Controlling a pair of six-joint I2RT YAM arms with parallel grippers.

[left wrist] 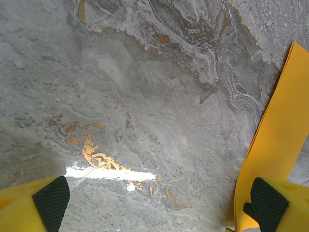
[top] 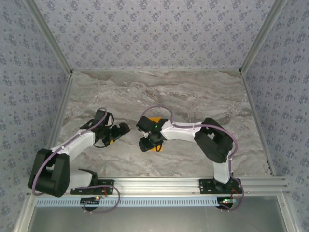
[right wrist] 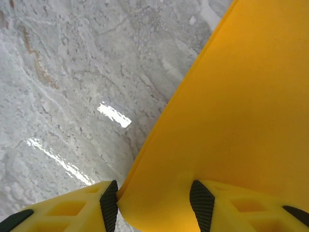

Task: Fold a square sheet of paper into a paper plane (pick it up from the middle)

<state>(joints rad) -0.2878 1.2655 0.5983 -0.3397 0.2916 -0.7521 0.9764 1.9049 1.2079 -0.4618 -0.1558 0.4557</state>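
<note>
Your left fingers (left wrist: pixel 50 203) are apart, and I cannot tell if the right fingers (right wrist: pixel 108 205) clamp the paper (right wrist: pixel 231 111), so it may slip.

No writing, labels or numbers can be read anywhere (arms included).

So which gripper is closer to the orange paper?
The right. The right gripper has the orange paper between its fingers; the left gripper is open, with it beside one finger.
</note>
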